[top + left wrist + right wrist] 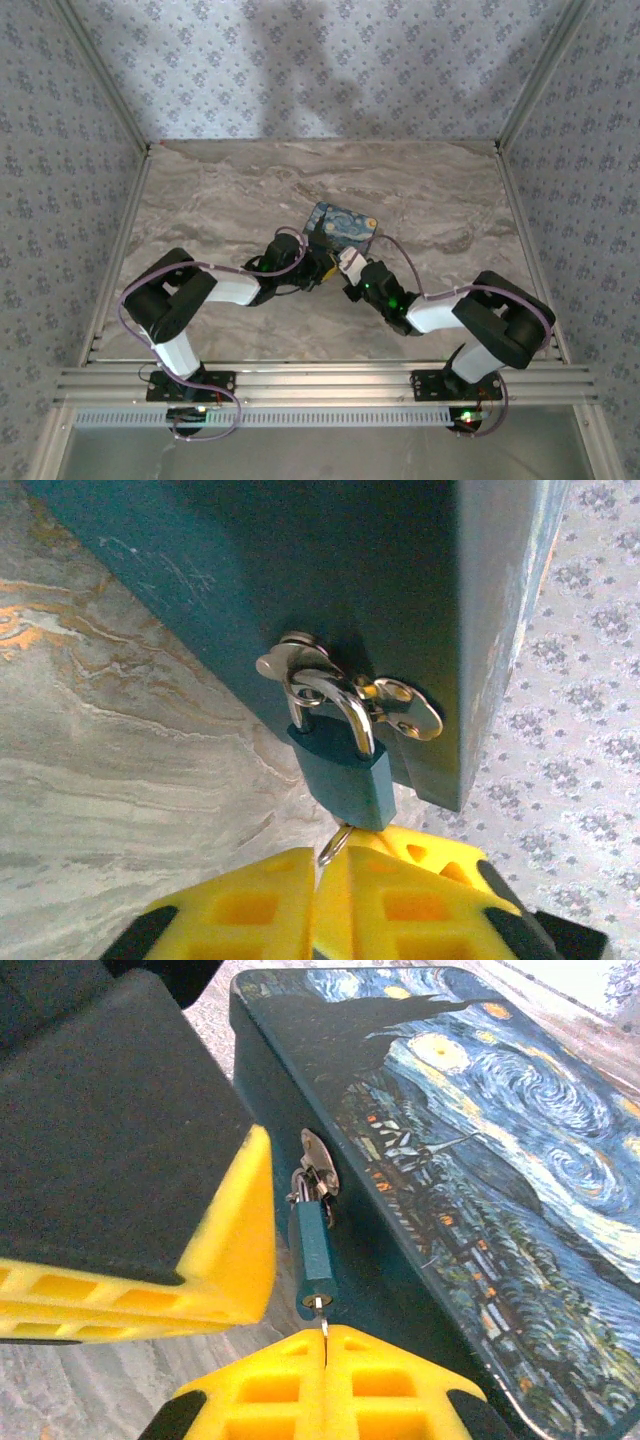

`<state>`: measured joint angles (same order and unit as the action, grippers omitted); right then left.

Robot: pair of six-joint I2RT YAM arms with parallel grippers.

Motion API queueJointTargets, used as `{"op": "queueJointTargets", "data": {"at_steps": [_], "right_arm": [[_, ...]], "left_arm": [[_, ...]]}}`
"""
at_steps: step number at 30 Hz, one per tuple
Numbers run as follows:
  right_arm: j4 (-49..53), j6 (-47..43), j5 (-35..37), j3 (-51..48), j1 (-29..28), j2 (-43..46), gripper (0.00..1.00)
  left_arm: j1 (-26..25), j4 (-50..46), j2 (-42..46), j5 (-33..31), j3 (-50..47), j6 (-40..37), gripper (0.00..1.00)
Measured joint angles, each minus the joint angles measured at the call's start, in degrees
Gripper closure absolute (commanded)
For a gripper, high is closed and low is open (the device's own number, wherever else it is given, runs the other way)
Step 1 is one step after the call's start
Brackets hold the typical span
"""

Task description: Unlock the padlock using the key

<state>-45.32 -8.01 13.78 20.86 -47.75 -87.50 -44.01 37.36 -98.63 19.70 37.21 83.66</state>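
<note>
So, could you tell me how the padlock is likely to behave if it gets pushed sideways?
The padlock hangs by its shackle from the hasp on the box, so it would probably swing rather than resist. Its small, solid-looking body should stay rigid. With the key pinched in the right tool, a push might strain that thin blade.

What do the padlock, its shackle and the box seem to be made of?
The padlock has a smooth matte teal body, likely painted or plastic-coated metal. Its shackle is bright polished metal with sharp glints. The box carries a glossy printed swirl painting on top and has a scuffed dark teal side; whether it is tin or wood underneath, I cannot tell.
</note>
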Motion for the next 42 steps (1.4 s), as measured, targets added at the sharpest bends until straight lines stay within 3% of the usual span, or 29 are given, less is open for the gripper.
{"op": "queueJointTargets", "data": {"at_steps": [5,9,30,42], "right_arm": [[-0.15,-0.15,-0.09,-0.07,-0.72,-0.94,1.00],[-0.22,-1.33,0.48,-0.07,-1.99,-1.81,1.00],[0.04,-4.09,4.07,0.55,-4.81,-2.67,1.00],[0.33,-4.55,4.74,1.55,-5.40,-2.67,1.00]], "left_arm": [[0.13,-0.76,0.76,-0.22,-0.02,-0.50,0.62],[0.31,-1.90,1.88,-0.70,-0.02,-1.11,0.60],[0.83,-9.88,1.86,-1.97,2.82,-5.40,0.61],[0.11,-12.46,0.11,-2.86,5.31,-7.08,0.73]]}}
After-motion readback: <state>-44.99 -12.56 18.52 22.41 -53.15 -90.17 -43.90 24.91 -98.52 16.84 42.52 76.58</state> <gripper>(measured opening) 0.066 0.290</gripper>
